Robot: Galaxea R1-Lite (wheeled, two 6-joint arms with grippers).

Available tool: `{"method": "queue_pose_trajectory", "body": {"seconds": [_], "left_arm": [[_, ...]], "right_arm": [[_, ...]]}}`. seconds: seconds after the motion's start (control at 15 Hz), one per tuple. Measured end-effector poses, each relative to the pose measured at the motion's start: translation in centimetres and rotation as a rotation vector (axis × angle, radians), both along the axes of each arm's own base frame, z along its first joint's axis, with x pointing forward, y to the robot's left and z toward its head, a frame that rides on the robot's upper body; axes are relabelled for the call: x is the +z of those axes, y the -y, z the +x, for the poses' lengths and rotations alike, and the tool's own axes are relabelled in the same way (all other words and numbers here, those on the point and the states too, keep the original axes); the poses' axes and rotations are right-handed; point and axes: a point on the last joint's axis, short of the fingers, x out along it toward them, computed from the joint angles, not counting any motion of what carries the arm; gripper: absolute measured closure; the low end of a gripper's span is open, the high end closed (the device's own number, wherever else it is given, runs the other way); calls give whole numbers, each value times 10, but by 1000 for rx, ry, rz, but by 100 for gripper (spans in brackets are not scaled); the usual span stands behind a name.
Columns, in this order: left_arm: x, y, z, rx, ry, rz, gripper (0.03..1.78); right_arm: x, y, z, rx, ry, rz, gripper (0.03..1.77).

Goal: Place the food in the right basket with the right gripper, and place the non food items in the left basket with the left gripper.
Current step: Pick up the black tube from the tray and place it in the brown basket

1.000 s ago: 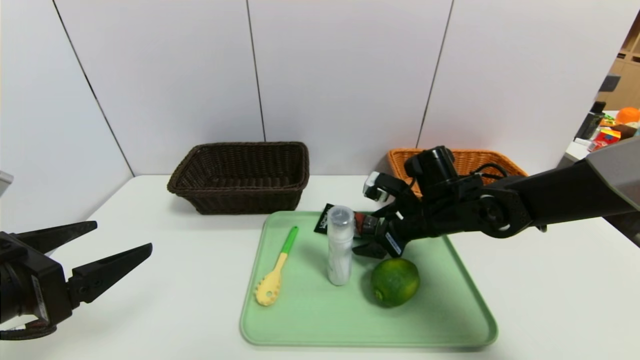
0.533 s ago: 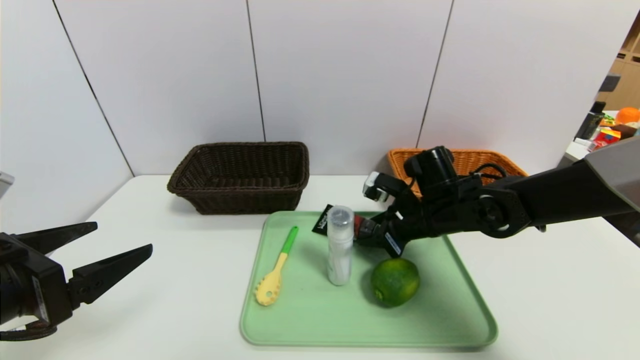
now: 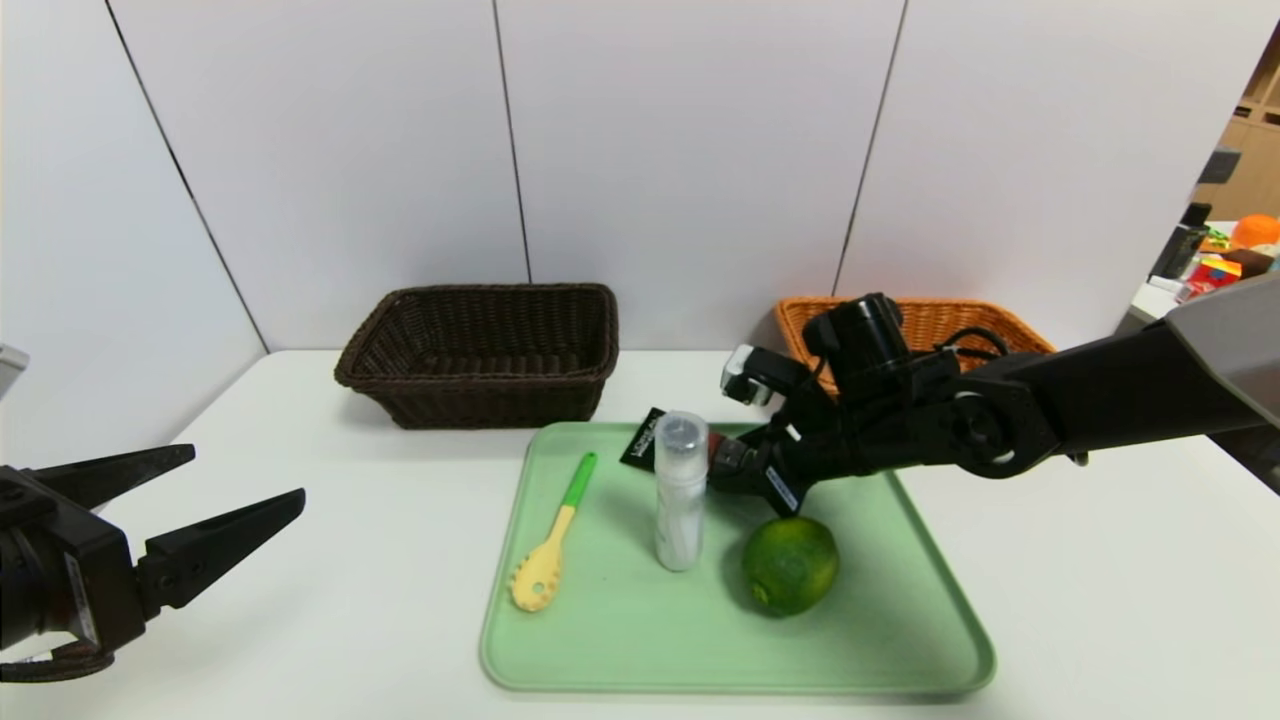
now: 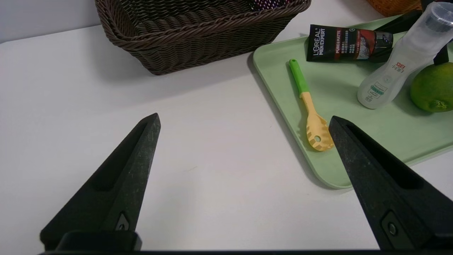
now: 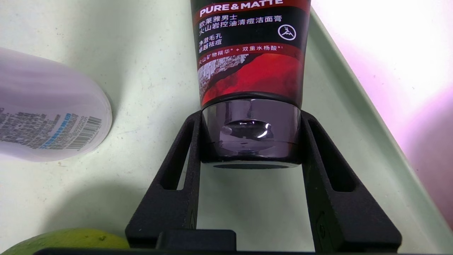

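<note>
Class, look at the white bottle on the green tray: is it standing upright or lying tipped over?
Upright. The white bottle stands on its base on the green tray, cap uppermost, in the head view.

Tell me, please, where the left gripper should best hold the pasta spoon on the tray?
Probably at the green handle of the pasta spoon, from above: it is slim and lies flat on the green tray, its sides free. The left gripper is open.
</note>
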Motion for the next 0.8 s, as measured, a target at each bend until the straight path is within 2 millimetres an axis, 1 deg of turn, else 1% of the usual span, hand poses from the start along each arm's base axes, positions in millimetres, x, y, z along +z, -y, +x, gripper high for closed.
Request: {"method": "queue_pose_trajectory", "body": {"seconds": [0.4, 0.8], "left_arm": [[0, 0, 0, 0, 2, 1, 12], [1, 0, 0, 0, 6, 0, 12]], "right_arm": [[7, 0, -2, 1, 23, 12, 98], [22, 1, -7, 3, 58, 29, 98]]}}
